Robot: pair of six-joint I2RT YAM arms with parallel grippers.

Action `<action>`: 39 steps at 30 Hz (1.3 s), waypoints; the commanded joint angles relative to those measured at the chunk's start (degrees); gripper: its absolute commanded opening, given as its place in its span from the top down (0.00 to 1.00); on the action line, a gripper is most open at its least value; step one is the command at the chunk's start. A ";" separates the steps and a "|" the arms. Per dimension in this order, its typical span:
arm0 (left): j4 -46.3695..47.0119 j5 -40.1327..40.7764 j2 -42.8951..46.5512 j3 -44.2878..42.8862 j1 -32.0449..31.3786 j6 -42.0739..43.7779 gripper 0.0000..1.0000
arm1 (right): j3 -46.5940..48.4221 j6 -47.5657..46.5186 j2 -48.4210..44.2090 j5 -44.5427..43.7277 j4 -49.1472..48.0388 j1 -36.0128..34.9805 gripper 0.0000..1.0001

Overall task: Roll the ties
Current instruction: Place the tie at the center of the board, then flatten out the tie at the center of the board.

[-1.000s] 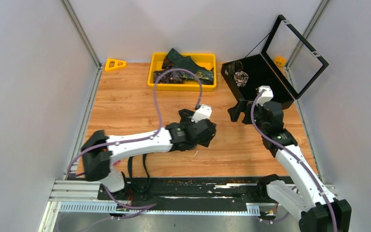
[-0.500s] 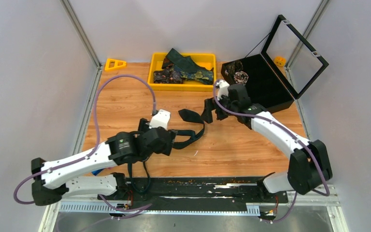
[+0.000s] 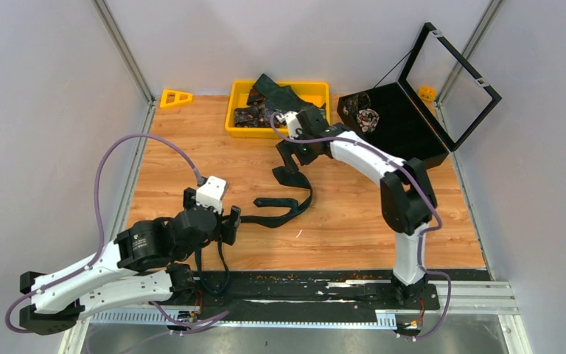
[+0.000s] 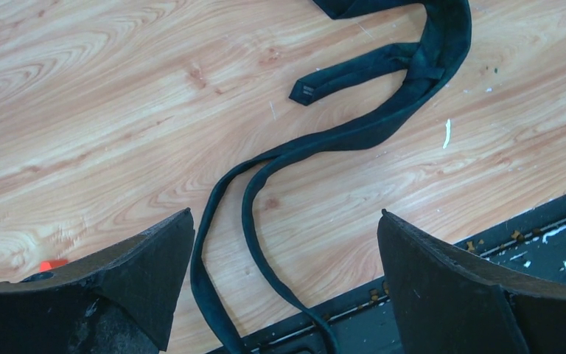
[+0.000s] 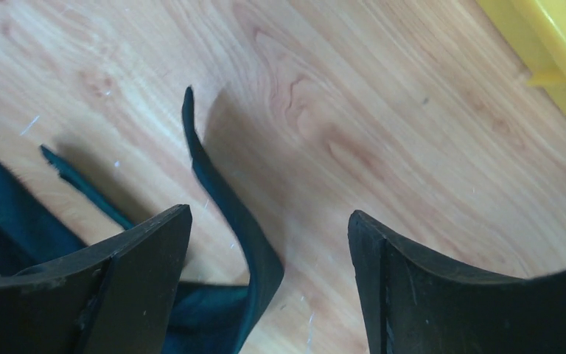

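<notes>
One dark teal tie point(image 3: 289, 179) lies on the tabletop point(image 3: 191, 162), and its shape is nearly as it was half a second ago. Its wide end is in the middle, a loop bends to the right, and the long narrow part runs back left and over the near edge. Both arms have moved. The left end effector point(image 3: 232, 223) has gone back toward the near left, and the right end effector point(image 3: 289, 158) has gone left, so it is now above the wide end, just near of the yellow tray point(image 3: 254, 133). Counted, at least two further ties point(image 3: 280, 94) are piled in this tray, one plain dark and one patterned, and two rolled patterned ties are in the black case point(image 3: 405, 140) at the far right. In the left wrist view the left end effector point(image 4: 284, 284) is wide apart and grips nothing; the dark teal tie point(image 4: 368, 133) passes on the wood between its fingers point(image 4: 147, 273). The right end effector point(image 5: 269, 217) is also spread wide, with a raised edge of the dark teal tie point(image 5: 225, 199) between its fingers point(image 5: 140, 258); whether it touches them I cannot tell.
</notes>
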State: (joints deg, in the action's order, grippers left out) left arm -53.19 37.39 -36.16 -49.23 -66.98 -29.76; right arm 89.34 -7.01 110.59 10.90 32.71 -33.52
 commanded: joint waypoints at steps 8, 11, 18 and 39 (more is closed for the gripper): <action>3.70 -1.82 -1.47 1.06 0.12 3.37 0.00 | 13.88 -6.03 12.54 -3.30 9.31 -4.52 0.38; 3.71 -1.71 -1.21 1.11 0.18 3.39 0.00 | 14.89 -5.14 13.43 -4.65 9.17 -4.79 0.73; 3.55 -0.94 0.19 1.24 0.24 3.20 0.00 | 7.16 -3.97 4.76 -8.31 -3.61 -5.29 1.00; 3.57 -0.82 1.58 1.41 0.19 3.26 0.00 | -21.14 18.51 0.43 13.43 -51.22 15.79 0.66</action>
State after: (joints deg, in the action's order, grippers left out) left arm -51.13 36.03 -35.00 -48.03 -66.98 -27.05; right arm 67.83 7.33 109.62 21.34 -16.25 -17.91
